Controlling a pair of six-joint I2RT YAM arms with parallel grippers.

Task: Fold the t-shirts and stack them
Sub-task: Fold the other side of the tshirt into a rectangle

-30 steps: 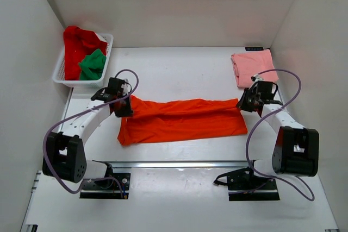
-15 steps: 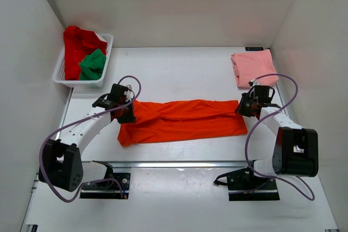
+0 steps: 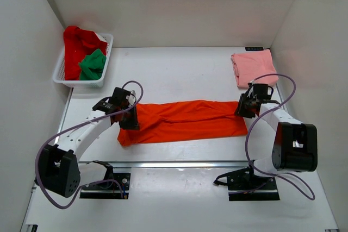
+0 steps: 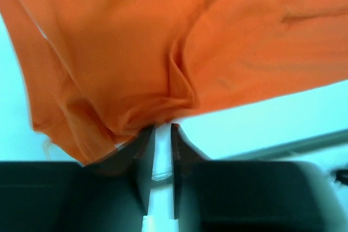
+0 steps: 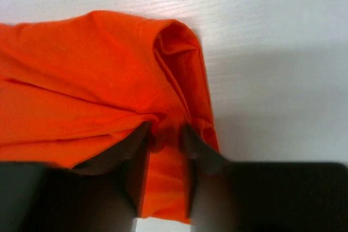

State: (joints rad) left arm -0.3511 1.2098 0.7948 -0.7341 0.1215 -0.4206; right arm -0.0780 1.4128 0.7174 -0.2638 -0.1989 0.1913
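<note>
In the top view, the orange t-shirt (image 3: pixel 185 120) is seen pulled out into a long, softly creased band across the middle of the matte white counter (image 3: pixel 179 74). Its 9 o'clock end is under the slightly open left pincer (image 3: pixel 129 119) and its 3 o'clock end under the slightly open right pincer (image 3: pixel 242 108). The pink t-shirt (image 3: pixel 253 67) is laid as a folded, roughly square pad at 2 o'clock. At 10 o'clock a white slotted plastic basket (image 3: pixel 79 83) is set, with the red t-shirt (image 3: pixel 76 44) and the green t-shirt (image 3: pixel 93 63) crumpled inside it.

In the left wrist view, a gathered tuck of thin orange cloth lies loose just beyond the tips of the dark fingers (image 4: pixel 142 158), which are drawn nearly together with only a narrow slit between them. From that tuck the fabric is fanned out in loose wrinkles toward 12 o'clock.

In the right wrist view, a rounded, doubled hem is seen lying on the pale counter. A strip of orange cloth is seen between the dark fingers (image 5: pixel 138 172), which are slightly open.
</note>
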